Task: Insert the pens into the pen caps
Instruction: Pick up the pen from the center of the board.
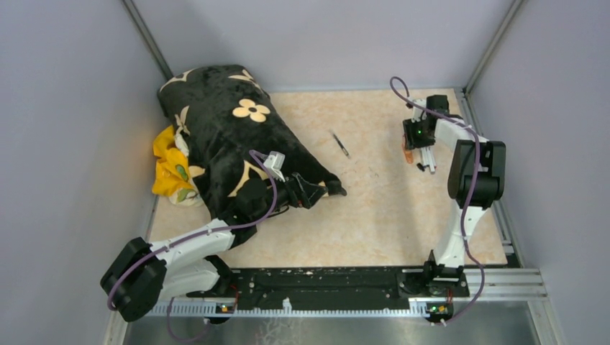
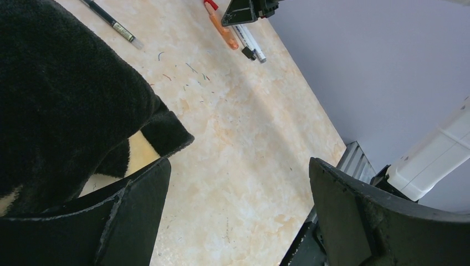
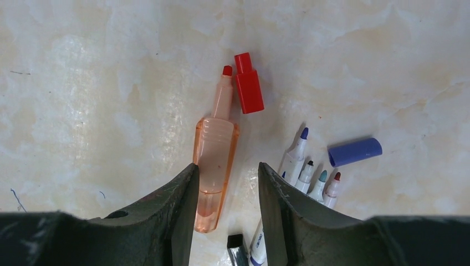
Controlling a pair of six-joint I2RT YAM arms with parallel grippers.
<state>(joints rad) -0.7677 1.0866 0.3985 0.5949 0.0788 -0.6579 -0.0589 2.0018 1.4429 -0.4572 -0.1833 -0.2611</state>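
Observation:
An uncapped orange marker (image 3: 215,160) lies on the table with its red tip beside a red cap (image 3: 248,84). Several white-barrelled markers (image 3: 302,166) lie just right of it, tips bare. A purple cap (image 3: 354,151) and a black cap (image 3: 237,249) are close by. My right gripper (image 3: 227,166) is open, low over the orange marker's rear end, its jaws on either side of the barrel. A thin dark pen (image 1: 340,144) lies alone at mid table. My left gripper (image 2: 238,166) is open and empty at the corner of the black blanket.
A black blanket with cream flowers (image 1: 230,136) covers the left of the table, with a yellow cloth (image 1: 169,169) beside it. Grey walls close in the back and both sides. A metal rail (image 1: 324,284) runs along the near edge.

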